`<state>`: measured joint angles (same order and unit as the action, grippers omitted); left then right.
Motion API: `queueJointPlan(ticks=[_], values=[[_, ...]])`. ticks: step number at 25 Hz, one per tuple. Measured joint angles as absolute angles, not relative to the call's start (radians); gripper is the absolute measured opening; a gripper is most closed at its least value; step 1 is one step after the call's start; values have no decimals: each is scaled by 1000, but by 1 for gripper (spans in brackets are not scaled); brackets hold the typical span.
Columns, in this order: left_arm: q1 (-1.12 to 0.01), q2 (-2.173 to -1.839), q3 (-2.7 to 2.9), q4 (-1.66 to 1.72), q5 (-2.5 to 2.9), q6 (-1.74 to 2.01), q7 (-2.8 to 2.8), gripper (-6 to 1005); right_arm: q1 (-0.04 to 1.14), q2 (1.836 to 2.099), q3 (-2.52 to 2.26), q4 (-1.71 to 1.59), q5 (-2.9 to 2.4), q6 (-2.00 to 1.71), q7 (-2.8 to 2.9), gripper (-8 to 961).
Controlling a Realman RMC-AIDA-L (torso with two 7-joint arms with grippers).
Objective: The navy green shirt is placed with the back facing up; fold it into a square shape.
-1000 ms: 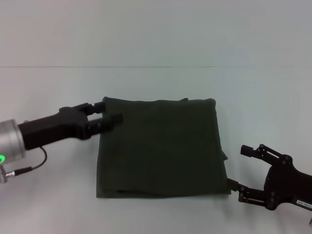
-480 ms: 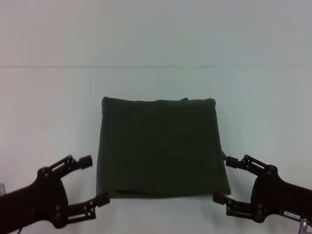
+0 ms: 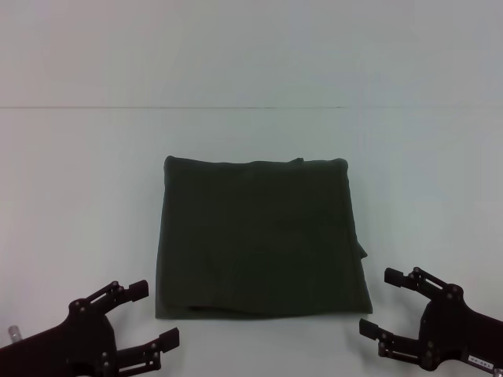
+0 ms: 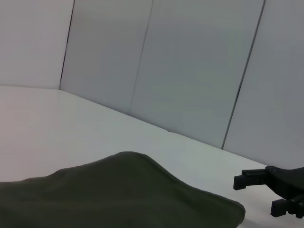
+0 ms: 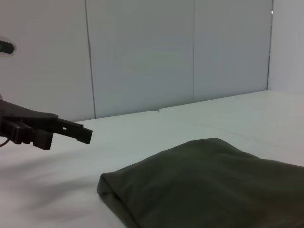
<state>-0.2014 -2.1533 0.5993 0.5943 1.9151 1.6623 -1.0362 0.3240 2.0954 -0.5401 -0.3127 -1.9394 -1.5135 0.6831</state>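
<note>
The navy green shirt point(image 3: 259, 236) lies flat mid-table, folded into a near-square block with a small bulge of cloth on its right edge. My left gripper point(image 3: 155, 314) hovers open and empty just off the shirt's near-left corner. Off the near-right corner my right gripper point(image 3: 379, 301) is also open and holds nothing. Neither touches the fabric. In the left wrist view the shirt point(image 4: 118, 194) fills the foreground, with the right gripper point(image 4: 256, 195) beyond it. The right wrist view shows the shirt point(image 5: 204, 185) and the left gripper point(image 5: 66, 140) farther off.
The white table point(image 3: 78, 173) extends around the shirt on all sides. A white panelled wall point(image 4: 190, 71) stands behind its far edge.
My left arm has drawn back from the shirt's far-left corner to the near-left of the table, gripper open. The right gripper has slid slightly nearer to me. The shirt has not moved.
</note>
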Motion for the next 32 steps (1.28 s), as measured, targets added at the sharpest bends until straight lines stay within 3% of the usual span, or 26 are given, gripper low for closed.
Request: queueJointPlan(ticks=[32], values=[[-222,-2151,594,599,1917,1665,-1053,936,328,2095,-518,-313,-1927,-1529,676,924]])
